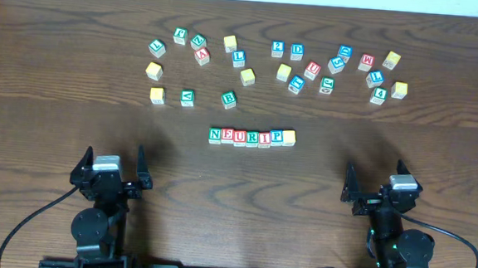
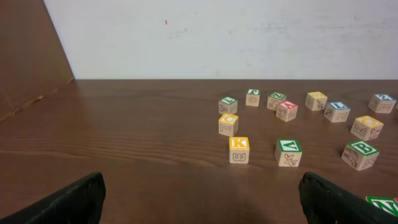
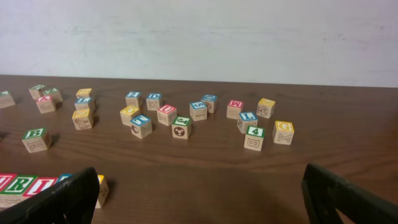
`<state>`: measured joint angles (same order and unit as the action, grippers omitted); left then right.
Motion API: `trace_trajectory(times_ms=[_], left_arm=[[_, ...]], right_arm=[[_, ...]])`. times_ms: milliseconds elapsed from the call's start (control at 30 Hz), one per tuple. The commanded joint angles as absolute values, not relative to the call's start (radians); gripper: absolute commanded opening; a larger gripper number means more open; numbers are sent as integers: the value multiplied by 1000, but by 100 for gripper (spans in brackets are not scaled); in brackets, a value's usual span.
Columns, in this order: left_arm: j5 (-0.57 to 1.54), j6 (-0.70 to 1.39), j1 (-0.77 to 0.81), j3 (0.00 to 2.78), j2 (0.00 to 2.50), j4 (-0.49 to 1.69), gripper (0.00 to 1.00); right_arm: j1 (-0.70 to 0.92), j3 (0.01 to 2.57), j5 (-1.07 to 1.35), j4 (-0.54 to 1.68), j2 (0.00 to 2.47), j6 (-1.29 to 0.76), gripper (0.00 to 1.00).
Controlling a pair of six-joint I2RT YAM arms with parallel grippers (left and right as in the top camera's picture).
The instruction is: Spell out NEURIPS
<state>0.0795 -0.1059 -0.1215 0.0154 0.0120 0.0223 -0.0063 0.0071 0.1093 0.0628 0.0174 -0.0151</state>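
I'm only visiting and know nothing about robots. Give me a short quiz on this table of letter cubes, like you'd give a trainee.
1. True or false: the left pincer is holding something.
2. The last cube at the right end of the row of cubes has a top that is: A red, B yellow, C green?
3. Fill in: the first letter at the row's left end is ___.
Key: 1 false, it is open and empty; 2 B; 3 N.
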Motion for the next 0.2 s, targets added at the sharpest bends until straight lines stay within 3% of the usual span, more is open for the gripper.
trace_trajectory(times_ms=[0,167], left_arm=[[90,-115,-117,4,4,65,98],[90,-115,-117,4,4,65,98]], right_arm=[[-10,6,118,65,10,-29,99],[-10,6,118,65,10,-29,99]])
